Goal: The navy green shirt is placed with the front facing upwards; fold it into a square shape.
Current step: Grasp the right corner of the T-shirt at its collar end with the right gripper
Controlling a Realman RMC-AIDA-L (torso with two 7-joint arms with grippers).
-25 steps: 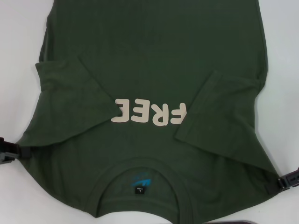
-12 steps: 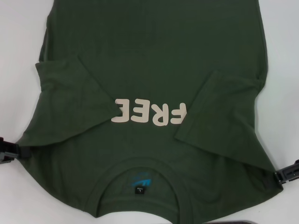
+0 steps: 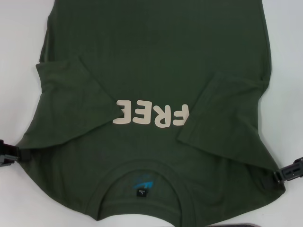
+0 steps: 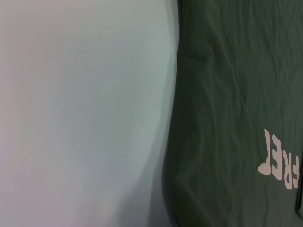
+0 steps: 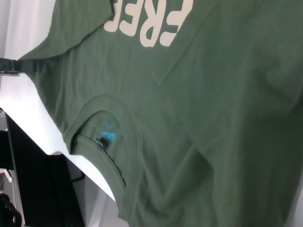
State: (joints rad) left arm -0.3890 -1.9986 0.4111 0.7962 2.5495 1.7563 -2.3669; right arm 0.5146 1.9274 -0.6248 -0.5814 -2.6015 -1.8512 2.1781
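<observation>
Your navy green shirt (image 3: 156,71) lies flat and face up on the white table (image 3: 19,56), filling most of the head view, collar (image 3: 142,177) at 6 o'clock nearest the robot and the body running off toward 12 o'clock. The cream "FREE" lettering (image 3: 151,115) sits at the centre, reading upside down from the head camera. Both sleeves are already folded inward over the chest: the one at 9 o'clock ends in a slanted edge that comes up to the lettering, and the one at 3 o'clock covers part of its first character. The left gripper (image 3: 8,153) is at about 8 o'clock, right at the shoulder edge of the shirt, and seems to pinch the cloth there, though you cannot tell for certain from these views how its fingers stand. The right gripper (image 3: 288,174) is at about 4 o'clock, touching the other shoulder edge; its finger state cannot be told either. You have bare white table along the 9 o'clock side, wide beside the upper body of the shirt and narrowing toward the left gripper, and a similar strip at 3 o'clock. In the right wrist view the near table edge (image 5: 57,151) runs just beside the collar, with a dark drop beyond it, so room at 6 o'clock is slim.
</observation>
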